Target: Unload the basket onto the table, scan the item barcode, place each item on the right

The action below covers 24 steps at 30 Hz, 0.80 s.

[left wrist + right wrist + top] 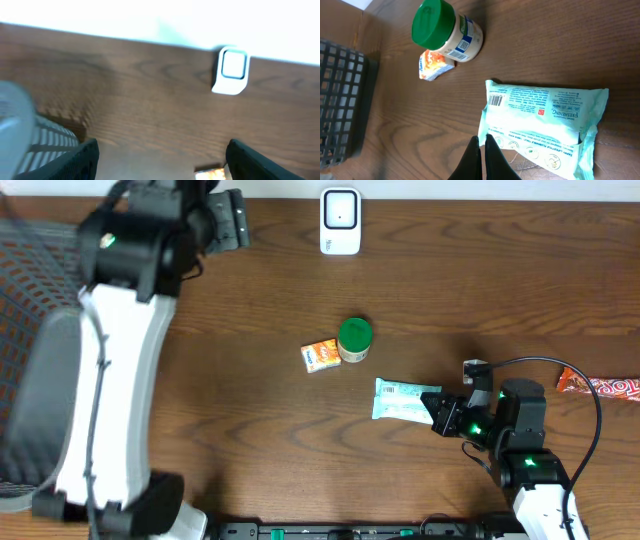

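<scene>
Lying flat on the table, barcode up, the wipes pack has the right gripper hovering over its edge, fingers pressed together; the left gripper is held spread wide, well beyond the pack, near the scanner

Overhead, left of frame: left arm, white curved link, black joint housings, 1 green LED, thin black cable along it. Lower right: right arm, black, green LEDs, white lower link, looping black cable. Wrist view: right gripper, 2 black tapered fingers.
</scene>
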### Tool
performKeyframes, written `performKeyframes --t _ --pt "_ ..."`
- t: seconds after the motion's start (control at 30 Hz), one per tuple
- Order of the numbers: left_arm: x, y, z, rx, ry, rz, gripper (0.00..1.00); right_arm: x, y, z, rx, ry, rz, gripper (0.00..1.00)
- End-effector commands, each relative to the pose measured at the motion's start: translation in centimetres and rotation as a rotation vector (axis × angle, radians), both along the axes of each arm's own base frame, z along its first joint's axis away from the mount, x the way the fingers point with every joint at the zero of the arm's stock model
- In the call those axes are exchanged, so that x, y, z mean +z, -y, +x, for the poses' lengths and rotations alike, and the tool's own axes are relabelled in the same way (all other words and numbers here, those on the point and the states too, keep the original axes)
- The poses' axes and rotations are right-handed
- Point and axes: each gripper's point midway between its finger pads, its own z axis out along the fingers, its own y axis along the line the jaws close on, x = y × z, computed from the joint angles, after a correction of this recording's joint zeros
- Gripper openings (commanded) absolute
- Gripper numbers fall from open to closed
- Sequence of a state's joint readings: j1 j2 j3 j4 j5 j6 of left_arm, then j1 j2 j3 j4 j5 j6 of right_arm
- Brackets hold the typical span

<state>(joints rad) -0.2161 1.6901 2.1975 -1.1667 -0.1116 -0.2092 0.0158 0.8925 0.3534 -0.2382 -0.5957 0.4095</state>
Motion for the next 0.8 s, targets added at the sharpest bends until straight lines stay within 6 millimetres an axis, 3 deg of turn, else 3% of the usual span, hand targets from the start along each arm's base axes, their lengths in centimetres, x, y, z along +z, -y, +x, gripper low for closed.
performKeyframes --t 0.0,0.3,0.33,0.37,0.47,0.63,0.77 --pt "2.5 -0.8 -1.8 0.01 0.064 -0.001 0.82 0.4 -0.5 -0.2 0.03 0.01 0.027 0.01" --pt "5.1 -1.4 -4.6 0.01 0.123 -0.014 0.82 1.4 -1.0 0.4 0.031 0.038 0.071 0.01" --pt "5.0 -1.4 -4.6 0.01 0.12 -0.013 0.82 1.1 -0.6 0.5 -0.005 0.014 0.066 0.07" --pt "4.9 -1.4 -4.7 0.011 0.116 -0.012 0.82 0.7 -0.2 0.5 -0.033 -0.008 0.057 0.34" --pt "4.4 -1.4 -4.8 0.01 0.093 -0.007 0.82 -1.0 0.5 -0.4 -0.138 -0.15 0.082 0.98" --pt "4.0 -1.5 -5.0 0.011 0.073 -0.003 0.82 -3.2 1.8 -1.2 -0.306 -0.327 0.107 0.99" --pt "3.6 -1.5 -5.3 0.01 0.054 0.002 0.82 -3.5 1.9 -0.7 -0.333 -0.342 0.124 0.99"
